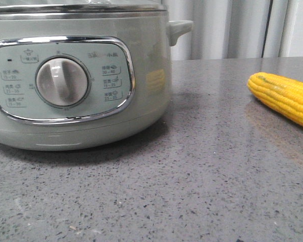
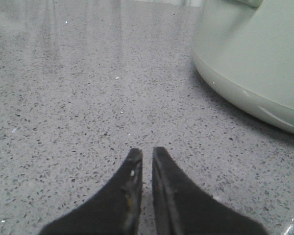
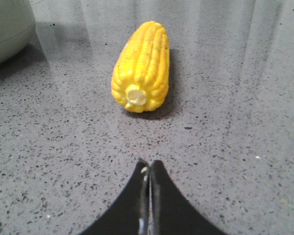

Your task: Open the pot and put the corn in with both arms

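The corn, lying toward the table's right edge well apart from the pot at the left, looks light, stiff and rounded (likely to roll), so I'd grip mid-cob; left gripper and right gripper are both clenched, empty.

Low, close front camera — both wrist cameras near tabletop, sharing pot.

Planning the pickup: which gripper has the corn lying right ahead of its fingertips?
The right gripper: the corn lies directly ahead of its closed tips. The left gripper faces bare counter, with only the pot off to one side.
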